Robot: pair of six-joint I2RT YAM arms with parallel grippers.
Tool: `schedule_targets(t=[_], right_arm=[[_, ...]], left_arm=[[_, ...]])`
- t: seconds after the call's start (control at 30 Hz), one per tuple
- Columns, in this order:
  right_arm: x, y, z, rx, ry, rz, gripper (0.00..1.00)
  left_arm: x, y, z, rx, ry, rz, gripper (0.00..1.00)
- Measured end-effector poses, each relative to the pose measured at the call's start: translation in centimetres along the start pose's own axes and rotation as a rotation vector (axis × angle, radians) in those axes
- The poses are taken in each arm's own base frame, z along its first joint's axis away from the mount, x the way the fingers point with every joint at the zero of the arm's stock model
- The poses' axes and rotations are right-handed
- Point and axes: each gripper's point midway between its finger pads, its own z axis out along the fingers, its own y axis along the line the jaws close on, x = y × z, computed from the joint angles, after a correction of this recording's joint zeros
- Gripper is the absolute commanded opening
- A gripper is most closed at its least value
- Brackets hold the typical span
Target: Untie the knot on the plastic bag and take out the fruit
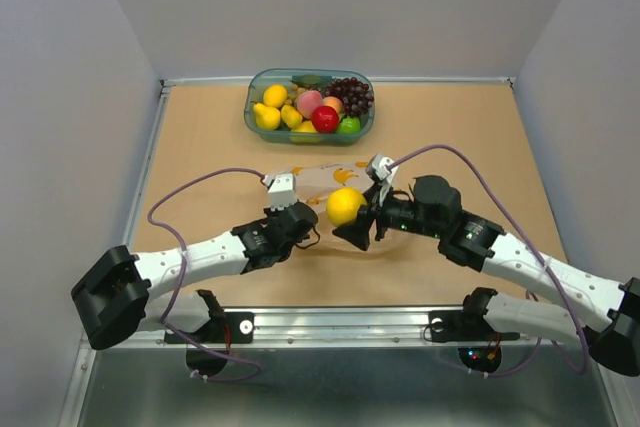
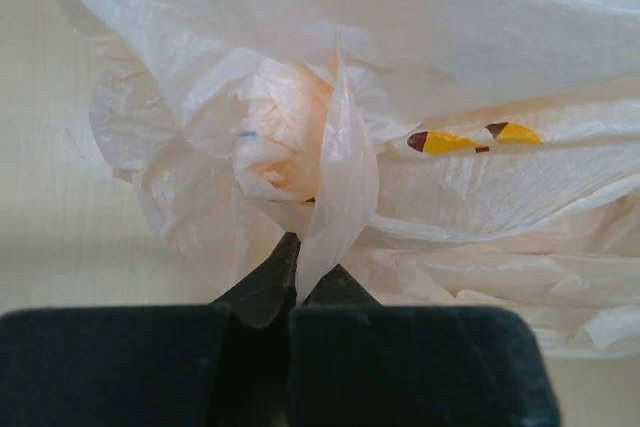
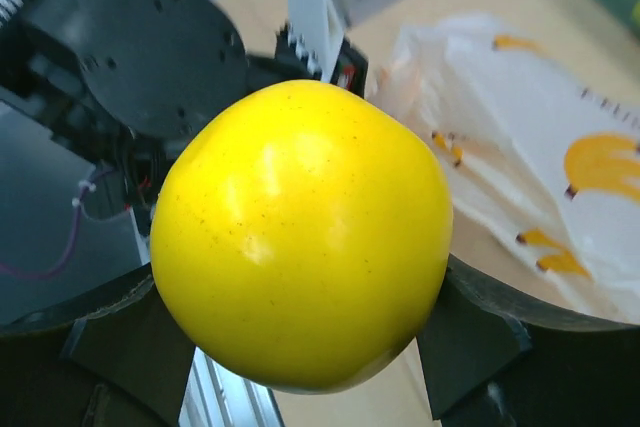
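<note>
Yellow fruit (image 3: pixel 300 237) is out, clamped in our right gripper (image 1: pixel 352 215), left gripper (image 2: pixel 297 277) pinched on the plastic bag (image 2: pixel 480 197); only placing seems left.

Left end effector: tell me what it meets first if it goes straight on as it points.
The bag itself: the left end effector pinches a fold of it, and what looks like the knot bulges right ahead. Depth behind the film is unclear.
</note>
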Motion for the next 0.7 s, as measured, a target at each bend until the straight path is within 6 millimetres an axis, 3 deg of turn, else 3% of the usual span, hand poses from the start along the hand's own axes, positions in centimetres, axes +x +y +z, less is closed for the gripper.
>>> schedule_targets(t=[0.13,0.23,0.37,0.43,0.6,0.7], right_arm=[[-6.5,-0.5,0.4,0.069,-0.122,-0.071,0.25],[-9.3,-2.4,1.9,0.152,-0.150,-0.102,0.25],[-11.5,-7.6,5.1,0.287,-0.127,-0.105,0.25],[-12.8,-11.5,7.4,0.362,-0.118,-0.095,0.28],[-14.8,-20.3,10.7,0.525,-0.112,-0.069,0.29],[-16.9,-24.6,12.6,0.585,-0.151,-0.065,0.33]], left_arm=[[-1.3,-0.4,-1.3,0.052,-0.027,-0.043,0.00],[-1.5,0.0,-2.5,0.098,-0.041,-0.076,0.00],[-1.3,0.5,-3.7,0.154,-0.039,-0.102,0.00],[-1.1,0.6,-4.1,0.178,-0.035,-0.111,0.00],[-0.5,0.6,-4.9,0.231,-0.017,-0.115,0.00],[-0.4,0.5,-5.3,0.264,-0.016,-0.108,0.00]])
